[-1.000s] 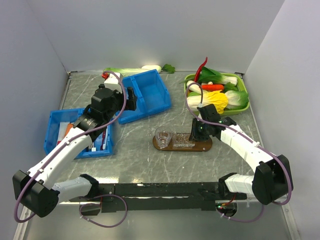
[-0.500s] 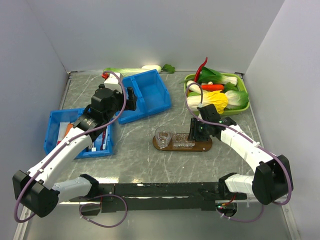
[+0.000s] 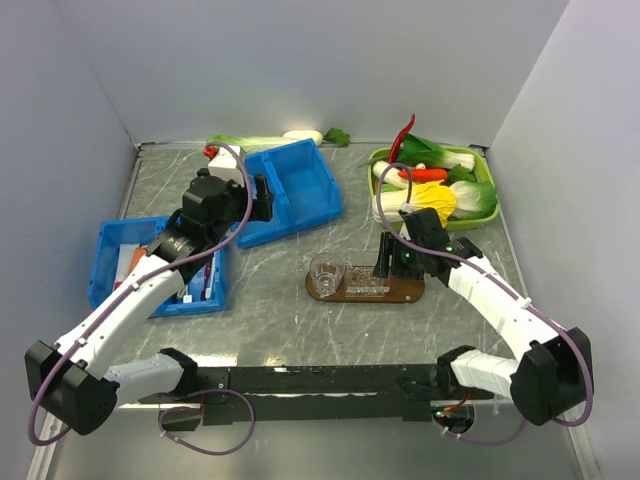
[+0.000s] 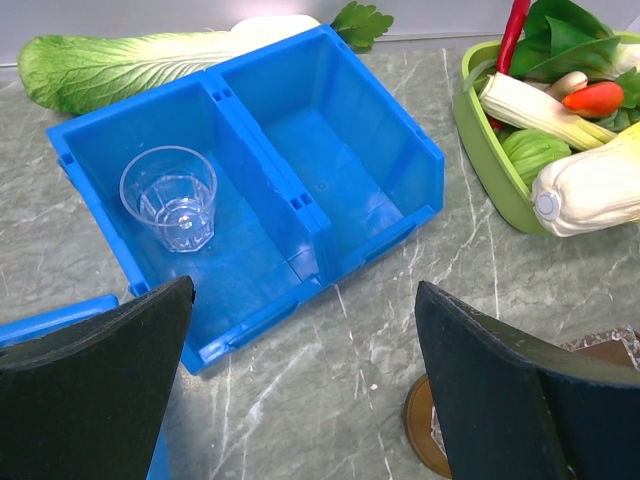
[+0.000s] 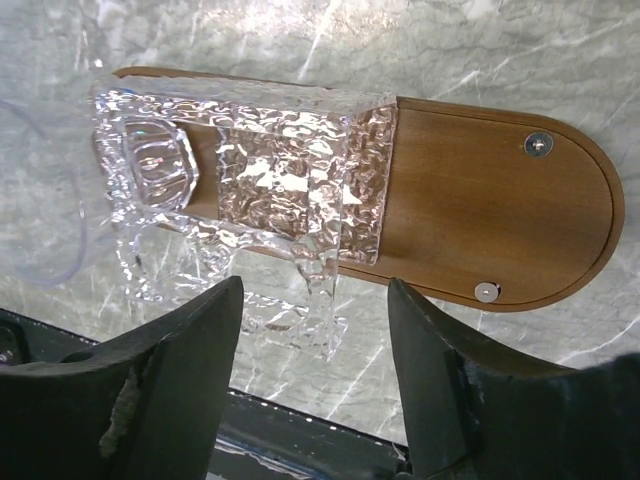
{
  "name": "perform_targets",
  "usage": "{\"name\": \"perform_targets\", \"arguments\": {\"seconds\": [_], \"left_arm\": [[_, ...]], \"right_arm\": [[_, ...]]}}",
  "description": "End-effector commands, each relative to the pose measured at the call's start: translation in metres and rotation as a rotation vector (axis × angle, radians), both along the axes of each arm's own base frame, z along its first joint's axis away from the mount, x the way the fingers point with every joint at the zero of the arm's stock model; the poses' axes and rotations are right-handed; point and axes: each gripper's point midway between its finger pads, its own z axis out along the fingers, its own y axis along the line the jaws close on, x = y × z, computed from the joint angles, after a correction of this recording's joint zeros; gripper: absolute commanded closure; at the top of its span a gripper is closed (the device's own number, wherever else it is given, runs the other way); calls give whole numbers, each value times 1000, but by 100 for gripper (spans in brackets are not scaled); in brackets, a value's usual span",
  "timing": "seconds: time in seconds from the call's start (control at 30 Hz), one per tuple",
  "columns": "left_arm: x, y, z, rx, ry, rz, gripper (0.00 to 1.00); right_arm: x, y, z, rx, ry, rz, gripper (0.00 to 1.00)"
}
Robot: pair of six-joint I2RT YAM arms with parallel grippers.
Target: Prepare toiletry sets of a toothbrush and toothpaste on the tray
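Wood tray (image 5: 500, 220) w/ rounded ends, rippled clear plastic piece (image 5: 270, 190) on it

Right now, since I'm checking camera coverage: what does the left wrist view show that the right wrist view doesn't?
Only the left wrist: a clear cup standing in the left compartment of the blue bin, a napa cabbage behind the bin, the green vegetable tray. Only the right wrist: most of the rippled clear holder lying on the wooden tray. Both: part of that tray and the grey marbled table.

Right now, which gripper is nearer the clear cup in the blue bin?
Left. The left gripper hovers just before the cup; the right gripper is over the wooden tray.
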Motion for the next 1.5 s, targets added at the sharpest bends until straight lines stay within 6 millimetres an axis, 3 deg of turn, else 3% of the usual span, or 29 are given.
{"name": "perform_targets", "arguments": {"seconds": [0.0, 0.23, 0.57, 0.6, 0.67, 0.7, 0.77, 0.8, 0.83, 0.9, 0.93, 0.97, 1.0, 1.1, 1.33, 1.47], "left_arm": [[-3, 8, 19, -17, -66, 22, 3], [0, 6, 12, 0, -53, 20, 4], [27, 0, -27, 103, 45, 43, 1], [31, -2, -22, 106, 39, 44, 4], [41, -6, -36, 148, 71, 34, 8], [47, -9, -29, 154, 63, 33, 12], [58, -12, -52, 220, 129, 30, 13], [66, -17, -45, 226, 125, 26, 15], [75, -20, -65, 273, 173, 16, 16], [88, -20, -64, 311, 186, 45, 21], [97, -20, -83, 366, 218, 49, 22], [104, -16, -80, 393, 214, 75, 25], [111, -14, -94, 438, 238, 79, 26], [123, -8, -108, 477, 270, 82, 33], [128, -2, -113, 425, 271, 48, 35], [129, 5, -125, 413, 288, 40, 41]], "right_arm": [[11, 0, 33, 27, -100, -8, 31], [7, -2, 56, 52, -171, -9, 27], [-8, -6, 110, 153, -343, -37, 35], [-10, -6, 109, 161, -346, -35, 36], [-15, -6, 115, 179, -368, -36, 36], [-17, -7, 113, 180, -367, -37, 37], [-22, -9, 116, 190, -386, -38, 37], [-25, -10, 113, 188, -389, -38, 37], [-26, -12, 114, 185, -400, -42, 37], [-31, -17, 115, 182, -426, -42, 38], [-33, -20, 114, 168, -433, -44, 38], [-37, -23, 116, 166, -444, -43, 38], [-40, -25, 116, 156, -450, -39, 38], [-45, -33, 120, 131, -476, -52, 38], [-54, -44, 117, 119, -505, -80, 39], [-55, -43, 111, 121, -489, -80, 40]]}}
